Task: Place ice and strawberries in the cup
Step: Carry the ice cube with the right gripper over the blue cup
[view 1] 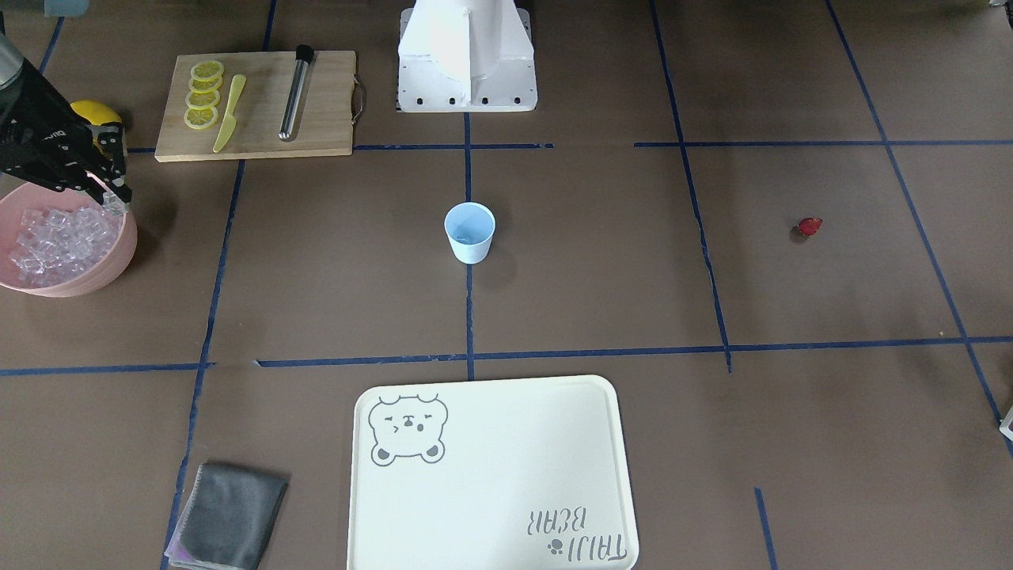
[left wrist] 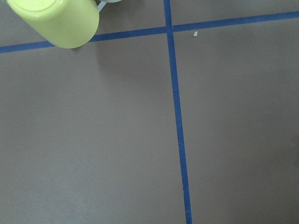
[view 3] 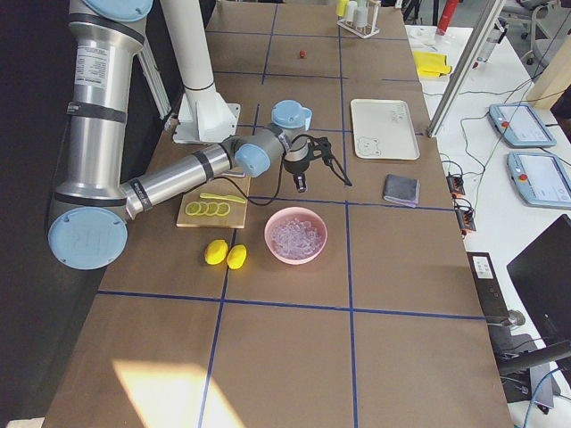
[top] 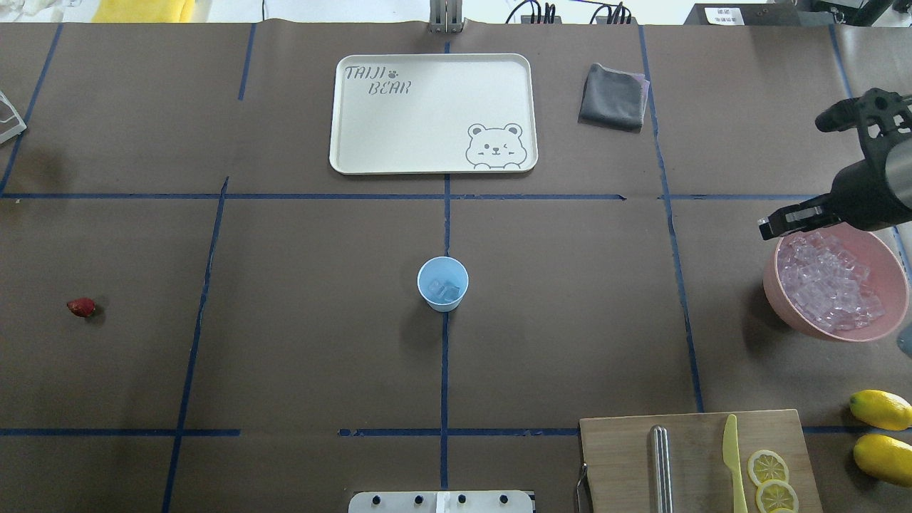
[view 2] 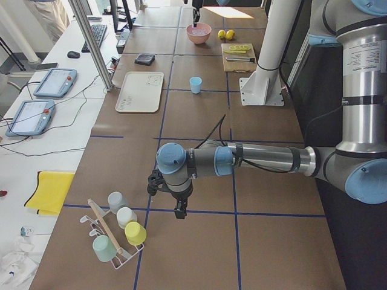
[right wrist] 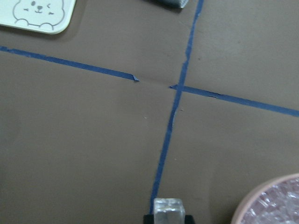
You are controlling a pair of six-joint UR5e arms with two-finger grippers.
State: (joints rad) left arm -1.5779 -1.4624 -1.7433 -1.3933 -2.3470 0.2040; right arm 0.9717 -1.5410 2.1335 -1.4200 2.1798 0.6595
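The light blue cup (view 1: pixel 469 232) stands upright at the table's middle, and the overhead view shows an ice cube (top: pixel 443 291) lying inside the cup (top: pixel 442 274). My right gripper (view 1: pixel 116 201) is shut on one clear ice cube (right wrist: pixel 168 210) and holds it above the rim of the pink bowl (view 1: pixel 119 261), which is full of ice (top: pixel 826 285). The small red strawberry (top: pixel 80 307) lies alone on the table far to the cup's left in the overhead view. My left gripper (view 2: pixel 179 209) hangs over bare table far from the cup. I cannot tell whether it is open or shut.
A wooden board (top: pixel 627 456) bears lemon slices, a yellow knife and a metal rod. Two lemons (top: pixel 882 427) lie beside it. A cream tray (top: pixel 427 153) and a grey cloth (top: pixel 613 96) lie beyond the cup. A rack of cups (view 2: pixel 118 232) stands near my left arm.
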